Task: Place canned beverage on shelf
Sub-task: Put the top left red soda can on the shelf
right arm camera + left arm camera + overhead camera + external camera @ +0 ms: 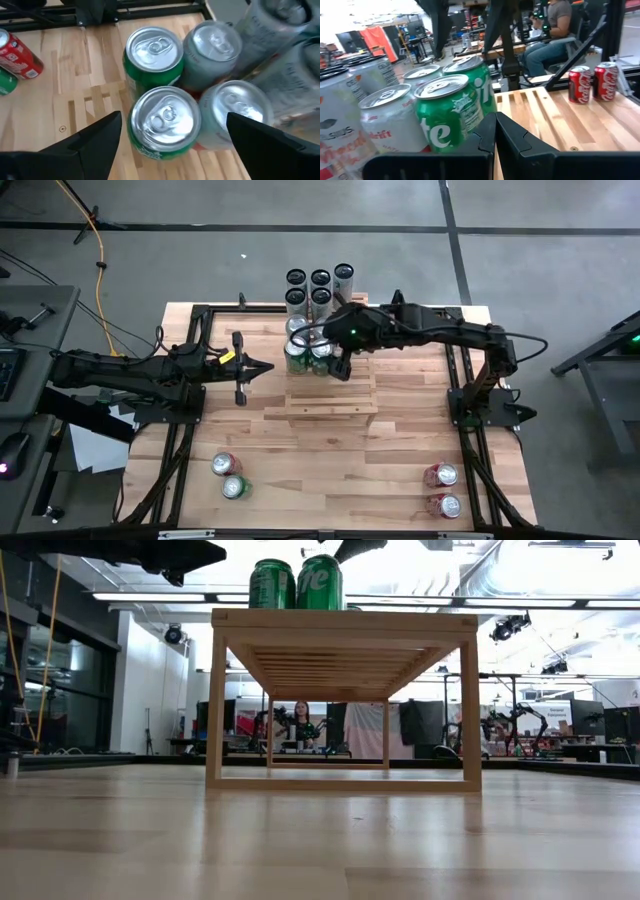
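Fingers of the right gripper [170, 132] are spread wide around the green aluminium soda can [163, 122] standing upright on the pale slatted-wood shelf [345, 405] at bench centre, so I'd lift straight up, keeping clear of the silver can at its 3 o'clock.

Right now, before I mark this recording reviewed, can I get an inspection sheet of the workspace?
Surface: pale wooden tabletop, bare in the middle.
Job's things: shelf holds two green cans and two silver cans towards its back.
Clutter: five tall cans on the shelf's back edge; a red and a green can front left; two red cans front right.
Grippers: right gripper open above the nearest green can; left gripper shut, waiting left of the shelf.
Cables: yellow cable on the floor.
Surroundings: seated person beyond the table.
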### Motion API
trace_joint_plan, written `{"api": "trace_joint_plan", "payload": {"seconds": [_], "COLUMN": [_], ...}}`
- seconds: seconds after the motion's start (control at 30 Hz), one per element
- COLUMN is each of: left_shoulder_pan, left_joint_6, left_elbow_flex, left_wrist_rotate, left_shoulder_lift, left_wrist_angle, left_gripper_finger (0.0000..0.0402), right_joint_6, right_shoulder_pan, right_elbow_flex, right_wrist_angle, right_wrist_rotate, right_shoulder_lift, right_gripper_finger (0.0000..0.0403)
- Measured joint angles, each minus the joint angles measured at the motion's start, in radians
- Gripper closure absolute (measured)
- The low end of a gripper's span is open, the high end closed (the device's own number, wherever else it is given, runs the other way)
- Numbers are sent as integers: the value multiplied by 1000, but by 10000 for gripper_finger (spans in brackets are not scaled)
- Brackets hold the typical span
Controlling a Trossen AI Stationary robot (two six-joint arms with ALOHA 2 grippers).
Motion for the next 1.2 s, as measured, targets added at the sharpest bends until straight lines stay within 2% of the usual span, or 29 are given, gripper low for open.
{"api": "trace_joint_plan", "payload": {"seconds": [0.27, 0.5, 0.67, 0.77, 0.9, 1.1, 1.2], "left_shoulder_pan": [0, 0, 0, 0, 0, 0, 0], "left_joint_6": [-18, -63, -101, -129, -160, -186, -185], "left_elbow_flex": [0, -1, -1, -1, -1, 0, 0], "left_wrist_rotate": [-43, -43, -15, 14, 50, 59, 59], "left_shoulder_lift": [-16, -101, -199, -255, -303, -312, -300], "left_wrist_angle": [-35, -119, -196, -223, -248, -261, -263], "left_gripper_finger": [402, 402, 401, 402, 402, 402, 402], "right_joint_6": [-12, 93, 162, 193, 225, 238, 152], "right_shoulder_pan": [1, 1, 3, 17, 42, 55, 55], "right_elbow_flex": [90, 90, -18, -182, -498, -929, -1103], "right_wrist_angle": [-202, -444, -459, -378, -157, 322, 642], "right_wrist_rotate": [91, 211, 267, 300, 330, 323, 293], "right_shoulder_lift": [-10, -23, -104, -208, -400, -641, -698], "right_gripper_finger": [57, 57, 57, 57, 57, 57, 57]}}
